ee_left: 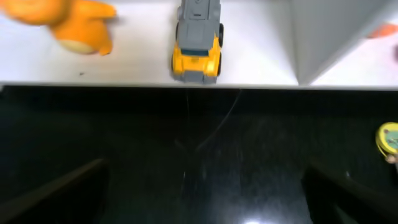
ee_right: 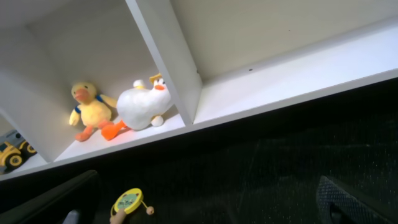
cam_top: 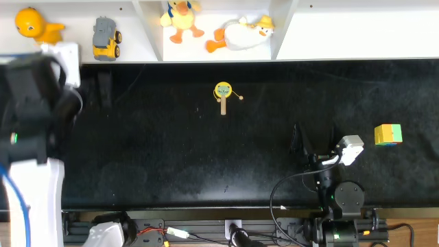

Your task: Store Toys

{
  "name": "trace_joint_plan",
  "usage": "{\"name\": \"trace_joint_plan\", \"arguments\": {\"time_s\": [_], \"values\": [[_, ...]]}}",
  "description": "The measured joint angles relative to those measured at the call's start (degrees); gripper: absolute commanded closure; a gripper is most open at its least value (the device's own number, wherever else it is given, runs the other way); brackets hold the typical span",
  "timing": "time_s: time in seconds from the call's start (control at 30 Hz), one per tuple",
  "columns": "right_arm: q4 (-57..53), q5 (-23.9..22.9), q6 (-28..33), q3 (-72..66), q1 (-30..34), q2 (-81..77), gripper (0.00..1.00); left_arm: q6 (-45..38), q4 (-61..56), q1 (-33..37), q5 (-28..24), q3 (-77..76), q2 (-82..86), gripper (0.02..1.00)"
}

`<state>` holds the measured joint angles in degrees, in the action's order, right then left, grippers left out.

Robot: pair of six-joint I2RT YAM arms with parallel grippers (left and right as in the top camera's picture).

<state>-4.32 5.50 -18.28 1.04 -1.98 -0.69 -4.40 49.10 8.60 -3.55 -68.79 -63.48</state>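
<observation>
A yellow-and-green rattle drum (cam_top: 223,92) lies on the black table, a little in front of the white shelf (cam_top: 329,49). A multicoloured cube (cam_top: 387,134) sits at the right. In the shelf's left bay stand an orange duck (cam_top: 34,26) and a grey-and-yellow truck (cam_top: 106,39). The middle bay holds a yellow duck plush (cam_top: 182,19) and a white goose plush (cam_top: 243,33). My left gripper (ee_left: 205,199) is open and empty, in front of the truck (ee_left: 198,43). My right gripper (cam_top: 313,137) is open and empty, left of the cube, facing the shelf.
The shelf's right bay (cam_top: 357,27) is bare. Black tabletop (cam_top: 171,158) stretches between the two arms. Cables and the arm bases line the near edge (cam_top: 233,233).
</observation>
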Motion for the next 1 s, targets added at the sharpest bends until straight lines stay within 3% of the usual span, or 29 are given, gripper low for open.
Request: {"name": "trace_joint_plan", "arguments": {"time_s": [0.4,0.8,1.0], "values": [[0.0,0.0,0.0,0.0,0.0,0.0,0.005,1.6,5.2,0.0,0.2,14.6,27.8,0.02],[0.0,0.0,0.0,0.0,0.0,0.0,0.007,1.6,14.3,0.0,0.2,14.8,28.8,0.02],[0.0,0.0,0.0,0.0,0.0,0.0,0.007,1.6,13.3,0.0,0.1,15.0,28.9,0.02]]}}
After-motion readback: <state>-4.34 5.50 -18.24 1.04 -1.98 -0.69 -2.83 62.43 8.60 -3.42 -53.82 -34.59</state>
